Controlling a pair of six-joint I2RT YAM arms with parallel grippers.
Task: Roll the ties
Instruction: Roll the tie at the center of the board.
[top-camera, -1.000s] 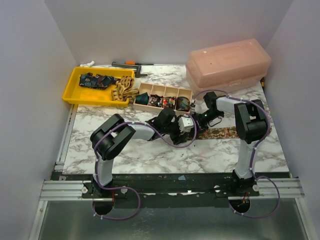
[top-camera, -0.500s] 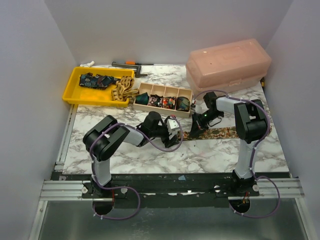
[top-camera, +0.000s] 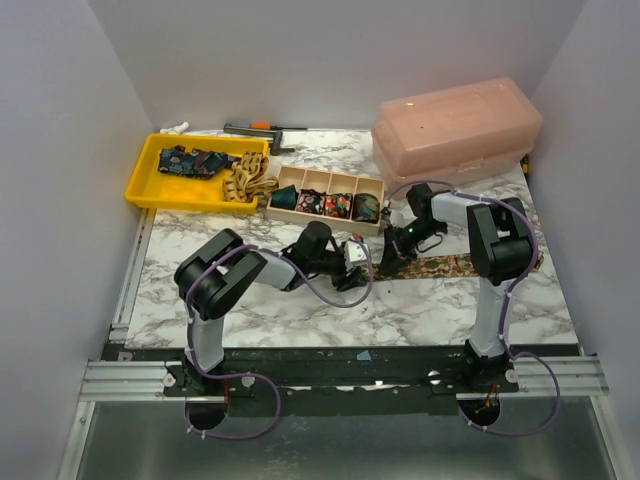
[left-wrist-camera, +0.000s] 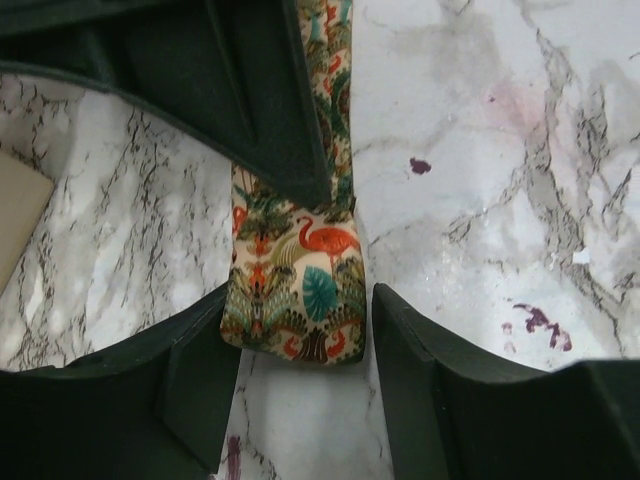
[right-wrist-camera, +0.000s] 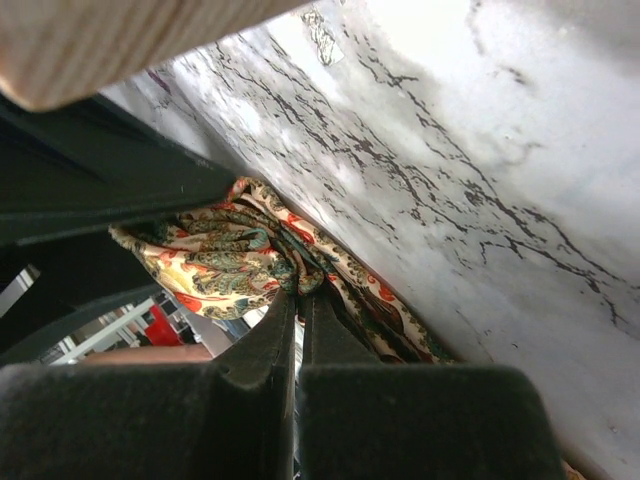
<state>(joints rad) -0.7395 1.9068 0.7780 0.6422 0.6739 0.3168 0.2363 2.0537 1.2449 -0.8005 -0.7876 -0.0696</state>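
Left wrist view: the flamingo-patterned tie (left-wrist-camera: 300, 285) is seen lying flat on the marble table (left-wrist-camera: 480, 150), and its blunt end is flanked by the spread fingers of the left gripper (left-wrist-camera: 300, 335), which is released and grasps nothing. From above, the tie is found just in front of the wooden divided box (top-camera: 325, 182), on the side towards the arm bases, and is stretched out to the right of it. Close to the blunt end, a bunched fold of the cloth is clenched between the pressed-together fingers of the right gripper (right-wrist-camera: 298, 300). The start of a roll is judged to be the step in hand. The end would best be caught squarely across its full width, and the first turn kept tight with the edges in line. The pinch should be used to keep the strip taut, since such smooth cloth is likely to slip or skew. Inside the box, coiled ties (top-camera: 330, 204) are already stored, and loose ones (top-camera: 195, 160) are left in the yellow tray (top-camera: 150, 188) to its left. From above, the worked end is covered by both grippers, so it cannot be told whether any turn has been made. Part of the strip is masked by a dark finger in the left wrist view.
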